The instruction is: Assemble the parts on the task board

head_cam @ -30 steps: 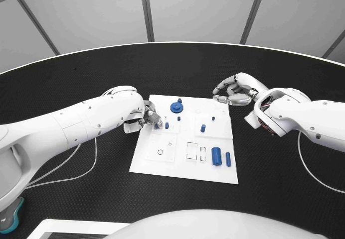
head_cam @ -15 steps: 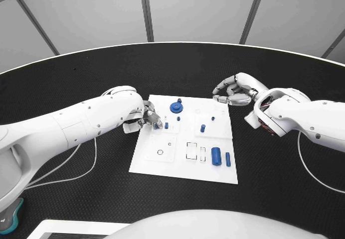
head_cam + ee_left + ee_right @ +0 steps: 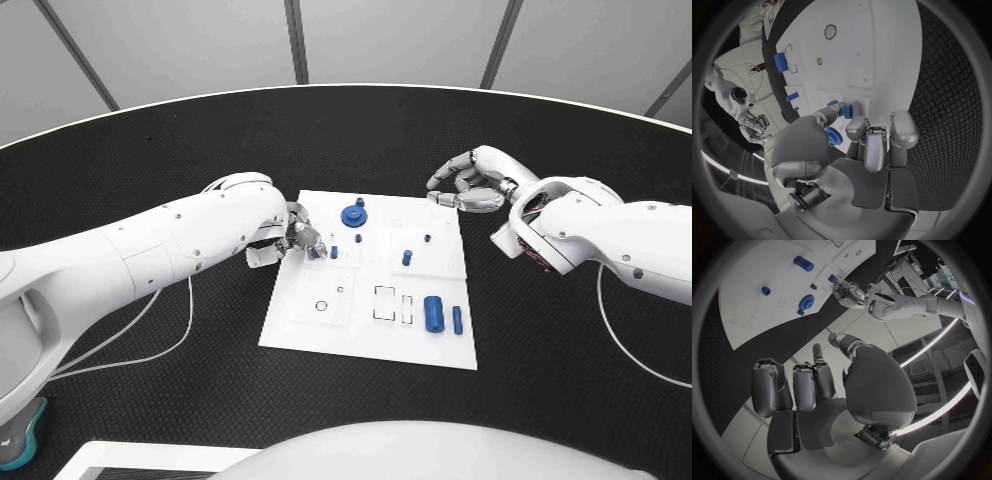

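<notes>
Nothing has shifted over the last second, so the assembly looks paused. The black counter carries the task board. The left hand pinches a small blue part at the board's left edge; the right hand hovers curled, holding nothing

A round black tabletop with a fine textured surface carries everything; its pale curved rim runs along the far side. Beyond it stand grey wall panels split by dark upright seams. A thin white cable loops over the tabletop.
</notes>
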Tool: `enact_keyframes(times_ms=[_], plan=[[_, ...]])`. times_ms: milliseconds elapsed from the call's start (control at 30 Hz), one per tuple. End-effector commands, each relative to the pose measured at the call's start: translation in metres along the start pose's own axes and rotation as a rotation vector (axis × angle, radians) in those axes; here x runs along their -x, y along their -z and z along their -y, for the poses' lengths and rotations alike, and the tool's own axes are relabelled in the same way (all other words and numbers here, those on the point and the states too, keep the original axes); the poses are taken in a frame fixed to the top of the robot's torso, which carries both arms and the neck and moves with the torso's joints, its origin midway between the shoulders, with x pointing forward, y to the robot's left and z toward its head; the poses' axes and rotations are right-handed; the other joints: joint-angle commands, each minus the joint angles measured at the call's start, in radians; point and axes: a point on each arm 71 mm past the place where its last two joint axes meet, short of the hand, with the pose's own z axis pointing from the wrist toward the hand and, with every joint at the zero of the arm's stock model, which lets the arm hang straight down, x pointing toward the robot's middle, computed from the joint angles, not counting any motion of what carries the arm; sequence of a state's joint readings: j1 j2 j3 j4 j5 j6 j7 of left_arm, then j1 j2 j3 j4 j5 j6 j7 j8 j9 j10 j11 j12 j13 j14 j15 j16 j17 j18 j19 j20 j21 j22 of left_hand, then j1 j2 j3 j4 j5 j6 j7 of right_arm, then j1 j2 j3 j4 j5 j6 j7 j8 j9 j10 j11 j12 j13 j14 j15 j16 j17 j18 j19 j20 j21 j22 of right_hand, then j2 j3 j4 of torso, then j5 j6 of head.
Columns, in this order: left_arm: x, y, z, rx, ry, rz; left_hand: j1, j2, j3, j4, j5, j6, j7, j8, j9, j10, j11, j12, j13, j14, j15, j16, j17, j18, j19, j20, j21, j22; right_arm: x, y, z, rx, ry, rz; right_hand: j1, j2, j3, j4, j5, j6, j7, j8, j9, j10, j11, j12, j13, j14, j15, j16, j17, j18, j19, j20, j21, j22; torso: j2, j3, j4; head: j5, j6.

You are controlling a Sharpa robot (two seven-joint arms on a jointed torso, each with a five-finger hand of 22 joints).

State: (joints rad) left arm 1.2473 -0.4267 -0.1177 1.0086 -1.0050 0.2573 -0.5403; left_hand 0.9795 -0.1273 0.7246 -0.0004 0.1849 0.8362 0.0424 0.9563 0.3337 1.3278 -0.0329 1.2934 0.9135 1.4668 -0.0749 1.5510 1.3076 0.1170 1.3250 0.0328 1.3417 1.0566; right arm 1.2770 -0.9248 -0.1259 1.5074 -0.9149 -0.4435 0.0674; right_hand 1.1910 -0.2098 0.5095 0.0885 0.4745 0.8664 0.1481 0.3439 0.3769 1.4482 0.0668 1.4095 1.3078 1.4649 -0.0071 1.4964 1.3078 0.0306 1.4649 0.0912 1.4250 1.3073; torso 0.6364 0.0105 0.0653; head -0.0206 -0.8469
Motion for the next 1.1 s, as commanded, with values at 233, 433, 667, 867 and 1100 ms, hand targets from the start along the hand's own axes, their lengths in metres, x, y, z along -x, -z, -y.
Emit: enact_keyframes(times_ms=[233, 433, 667, 867, 1100], plan=[[0.0005, 0.0003, -0.0009, 0.001, 0.005, 0.006, -0.007, -0.017, -0.028, 0.018, -0.006, 0.010, -0.002, -0.009, -0.006, -0.005, 0.003, 0.002, 0.004, 0.094, -0.008, 0.007, 0.225, -0.016, 0.005, -0.003, 0.004, 0.002, 0.0003, 0.0002, 0.0002, -0.001, 0.000, 0.000, -0.005, 0.000, 0.006, -0.003, 0.006, -0.011, 0.000, 0.007, -0.002, 0.000, -0.007, 0.000, 0.119, 0.073, -0.009, -0.004, 0.132, 0.012, 0.032, -0.005, -0.005, 0.123, 0.000, 0.0003, 0.0003, 0.000, 0.002], [0.0008, 0.0005, -0.0017, 0.003, 0.007, 0.009, -0.009, -0.020, -0.036, 0.025, -0.006, 0.012, -0.003, -0.010, -0.008, -0.004, 0.003, 0.003, 0.007, 0.095, -0.008, 0.007, 0.227, -0.016, 0.006, -0.004, 0.005, 0.004, 0.0004, 0.0003, 0.0003, -0.001, 0.000, 0.001, -0.005, 0.000, 0.006, -0.003, 0.006, -0.011, 0.000, 0.007, -0.002, 0.000, -0.007, 0.000, 0.119, 0.073, -0.009, -0.004, 0.132, 0.012, 0.032, -0.005, -0.005, 0.123, 0.000, 0.0009, -0.0003, 0.000, 0.002], [0.0010, 0.0009, -0.0027, 0.004, 0.010, 0.012, -0.010, -0.022, -0.040, 0.028, -0.006, 0.013, -0.003, -0.010, -0.009, -0.005, 0.003, 0.003, 0.006, 0.095, -0.008, 0.007, 0.227, -0.016, 0.006, -0.004, 0.005, 0.006, 0.0007, 0.0005, 0.0006, -0.001, 0.000, 0.002, -0.005, 0.000, 0.006, -0.003, 0.006, -0.011, 0.000, 0.007, -0.002, 0.000, -0.007, 0.000, 0.119, 0.073, -0.009, -0.004, 0.132, 0.012, 0.032, -0.005, -0.005, 0.123, 0.000, 0.0007, -0.0004, 0.000, 0.001], [0.0010, 0.0014, -0.0032, 0.004, 0.011, 0.013, -0.013, -0.029, -0.052, 0.036, -0.006, 0.015, -0.003, -0.012, -0.012, -0.005, 0.003, 0.002, 0.007, 0.094, -0.008, 0.007, 0.226, -0.016, 0.006, -0.004, 0.005, 0.005, 0.0007, 0.0005, 0.0006, -0.001, 0.000, 0.002, -0.005, 0.000, 0.006, -0.003, 0.006, -0.011, 0.000, 0.007, -0.002, 0.000, -0.007, 0.000, 0.119, 0.073, -0.009, -0.004, 0.132, 0.012, 0.032, -0.005, -0.005, 0.123, -0.001, 0.0006, 0.0003, 0.000, 0.002], [0.0010, 0.0018, -0.0039, 0.005, 0.013, 0.013, -0.016, -0.034, -0.064, 0.044, -0.007, 0.018, -0.003, -0.013, -0.014, -0.004, 0.003, 0.003, 0.010, 0.095, -0.008, 0.007, 0.227, -0.017, 0.007, -0.004, 0.006, 0.007, 0.0007, 0.0003, 0.0007, -0.001, 0.001, 0.002, -0.005, 0.000, 0.006, -0.003, 0.006, -0.011, 0.000, 0.007, -0.002, 0.000, -0.007, 0.000, 0.119, 0.073, -0.009, -0.004, 0.132, 0.012, 0.032, -0.005, -0.005, 0.123, -0.001, 0.0006, 0.0001, 0.001, 0.002]])
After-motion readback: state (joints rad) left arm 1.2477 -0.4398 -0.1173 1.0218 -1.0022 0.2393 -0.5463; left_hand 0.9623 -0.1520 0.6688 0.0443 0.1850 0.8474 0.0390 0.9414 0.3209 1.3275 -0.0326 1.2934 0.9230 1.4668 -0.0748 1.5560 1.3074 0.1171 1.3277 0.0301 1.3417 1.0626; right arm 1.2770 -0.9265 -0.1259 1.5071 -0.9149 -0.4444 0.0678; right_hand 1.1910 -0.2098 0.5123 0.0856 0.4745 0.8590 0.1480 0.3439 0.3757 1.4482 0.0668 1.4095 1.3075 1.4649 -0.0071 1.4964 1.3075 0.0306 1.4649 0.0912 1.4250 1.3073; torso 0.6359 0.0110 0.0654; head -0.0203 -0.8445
